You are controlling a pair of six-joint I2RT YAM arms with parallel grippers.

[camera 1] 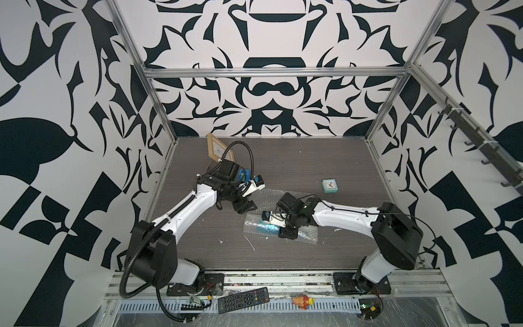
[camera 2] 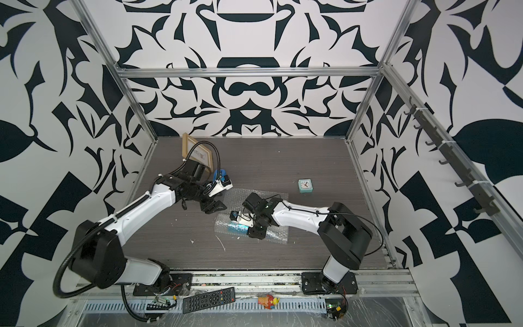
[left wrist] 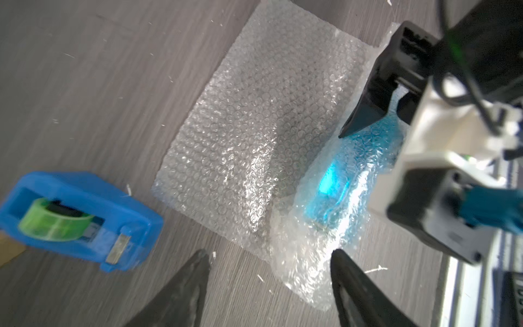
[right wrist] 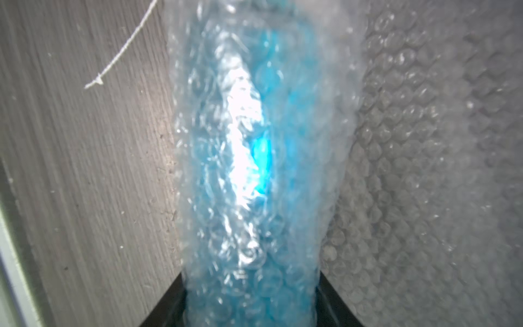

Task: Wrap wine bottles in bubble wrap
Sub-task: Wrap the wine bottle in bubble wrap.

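Pinning the roll is, as we judge it, the job of the right gripper point(camera 1: 287, 230). Its jaws are clamped on either side of the blue bottle point(camera 1: 264, 227), gripping it through the bubble wrap point(camera 1: 266, 198) already folded around it. The right wrist view shows the two dark jaws pressed against the cushioned sides of the bottle point(right wrist: 254, 158). The bottle lies on its side on the wood-grain table point(camera 1: 311, 164), bundled in the near end of the sheet. The rest of the bubble wrap point(left wrist: 254, 127) lies flat and runs away from it toward the back. We take it that holding one end of the bundle stops the springy plastic from unrolling and leaves the free sheet clear for more turns.

The right arm reaches in from its front base with the forearm low and almost level. Its wrist is bent down so the gripper looks along the bottle's length.

The left gripper point(camera 1: 243, 208) is released. Its jaws stand wide apart with nothing between them, above bare table just beside the sheet's edge and clear of the bundle. The left arm stretches forward and inward from its base, with the wrist tipped down toward the wrap.

The blue tape dispenser point(left wrist: 82, 215), loaded with a green roll, sits near the left gripper point(left wrist: 268, 253), untouched. We think it is placed there to seal the wrap once the rolling is finished.
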